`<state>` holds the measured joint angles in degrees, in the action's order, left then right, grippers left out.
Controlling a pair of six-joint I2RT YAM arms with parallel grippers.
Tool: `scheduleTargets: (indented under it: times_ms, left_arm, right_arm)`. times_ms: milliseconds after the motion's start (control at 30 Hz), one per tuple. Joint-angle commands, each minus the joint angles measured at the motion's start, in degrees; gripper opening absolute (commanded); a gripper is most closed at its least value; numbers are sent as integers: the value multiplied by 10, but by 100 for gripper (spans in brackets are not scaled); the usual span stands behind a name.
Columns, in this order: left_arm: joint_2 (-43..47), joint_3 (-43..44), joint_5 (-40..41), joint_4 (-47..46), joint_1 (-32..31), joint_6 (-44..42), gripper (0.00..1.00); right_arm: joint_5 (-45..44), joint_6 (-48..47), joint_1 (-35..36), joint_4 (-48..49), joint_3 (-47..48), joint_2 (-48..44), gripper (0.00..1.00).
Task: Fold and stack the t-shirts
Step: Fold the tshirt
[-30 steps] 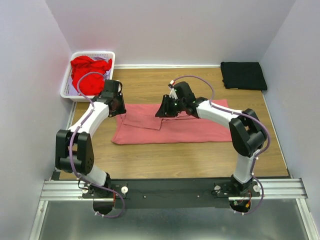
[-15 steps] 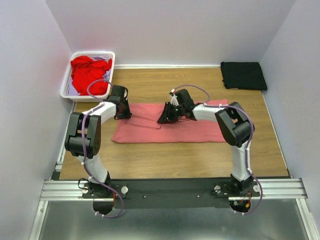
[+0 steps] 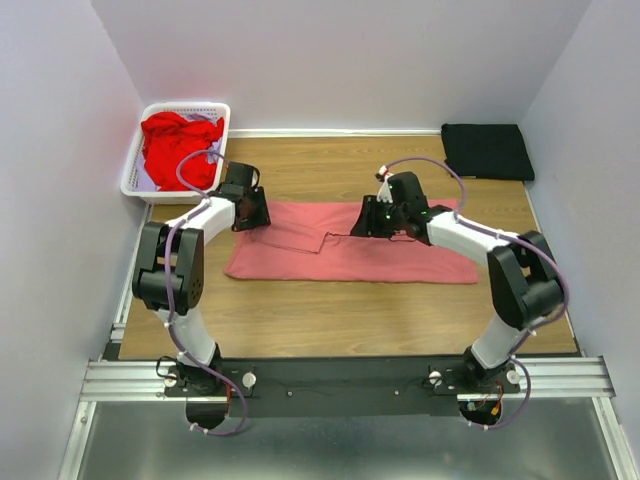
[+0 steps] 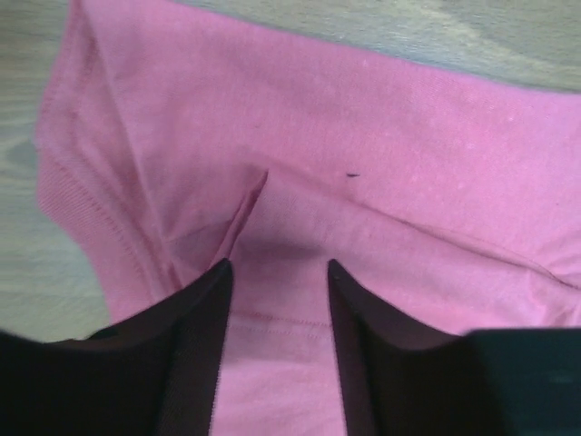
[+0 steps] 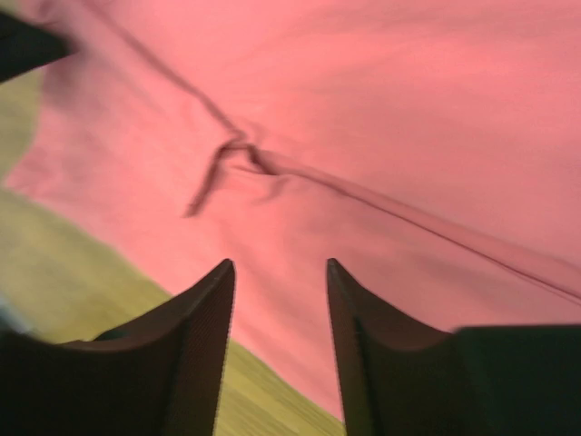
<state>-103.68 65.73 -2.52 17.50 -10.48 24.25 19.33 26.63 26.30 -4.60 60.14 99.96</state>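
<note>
A salmon-pink t-shirt [image 3: 400,258] lies spread across the middle of the wooden table [image 3: 330,315], with a folded flap on its left half. My left gripper [image 3: 252,211] is over the shirt's far left corner. Its jaws stand open, with folded pink cloth [image 4: 381,136] below them. My right gripper [image 3: 368,222] hovers open over the shirt's upper middle, above a crease [image 5: 238,154] and the cloth's edge. Neither holds anything. A red t-shirt [image 3: 175,145] is bunched in the basket. A black t-shirt [image 3: 487,150] lies folded at the far right.
The white lattice basket [image 3: 136,180] stands at the far left corner against the wall. Walls close in the table on the left, back and right. Bare wood shows in front of the pink shirt, and the metal rail [image 3: 340,378] carries both arm bases.
My right gripper has drawn back to the right along the shirt and the left one has shifted slightly right and down. Both jaws have opened wider. The pink cloth now lies flatter.
</note>
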Motion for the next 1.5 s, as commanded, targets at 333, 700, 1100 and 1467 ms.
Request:
scheduleTargets:
  times_ms: [333, 700, 1100, 1467]
  left_arm:
    - [96, -60, 70, 11, -73, 15, 54]
    - [-46, 13, 67, 9, -101, 4, 51]
    - [-213, 259, 46, 46, -130, -43, 61]
    - [29, 253, 174, 4, -103, -35, 72]
  right_arm:
    - [-295, -52, 2, -203, -63, -84, 61]
    - [-168, -58, 3, -263, -96, -52, 61]
    - [22, 12, 154, -300, -93, -95, 62]
    - [-12, -69, 118, -296, 151, 2, 57]
